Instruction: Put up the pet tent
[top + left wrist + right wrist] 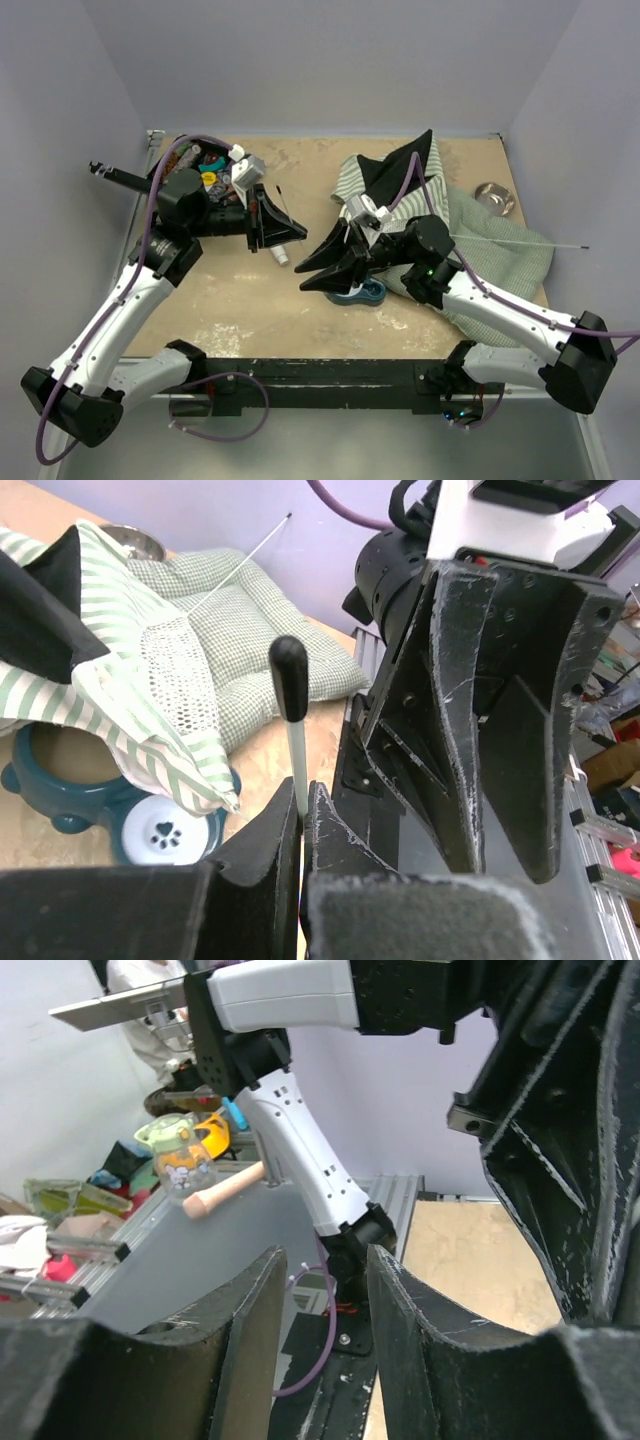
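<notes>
The pet tent [392,172] lies collapsed at the back right as a heap of green-and-white striped fabric with a black panel on top. In the left wrist view its striped cloth [150,695] drapes over a teal bowl stand. My left gripper [297,233] [303,815] is shut on a thin white pole [297,760] with a black tip, which stands up out of the jaws. My right gripper [302,275] [320,1290] faces it from the right, open, with nothing between its fingers. It is close to the left gripper, but the fingers do not touch the pole.
A green checked cushion [505,255] lies at the right under a thin rod [520,243]. The teal bowl stand [360,293] sits below the right wrist, and a metal bowl [495,197] stands at the far right. Small items [212,172] are piled at the back left.
</notes>
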`<move>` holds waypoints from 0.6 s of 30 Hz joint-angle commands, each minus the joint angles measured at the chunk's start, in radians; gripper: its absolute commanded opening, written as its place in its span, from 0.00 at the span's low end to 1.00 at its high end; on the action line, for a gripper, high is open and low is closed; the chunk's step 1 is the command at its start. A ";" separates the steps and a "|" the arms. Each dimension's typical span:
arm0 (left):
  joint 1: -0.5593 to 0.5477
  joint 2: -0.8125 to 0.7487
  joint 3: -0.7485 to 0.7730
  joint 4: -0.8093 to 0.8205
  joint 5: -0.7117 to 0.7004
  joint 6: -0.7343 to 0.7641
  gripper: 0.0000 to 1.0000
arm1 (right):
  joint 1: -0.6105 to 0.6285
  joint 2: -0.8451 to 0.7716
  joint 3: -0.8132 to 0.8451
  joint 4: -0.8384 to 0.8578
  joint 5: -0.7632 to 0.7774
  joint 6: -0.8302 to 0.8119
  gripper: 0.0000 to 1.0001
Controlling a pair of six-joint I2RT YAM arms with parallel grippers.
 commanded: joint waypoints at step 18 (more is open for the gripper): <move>0.009 -0.023 0.044 -0.160 0.006 0.043 0.00 | -0.065 -0.060 0.029 -0.164 0.327 -0.245 0.53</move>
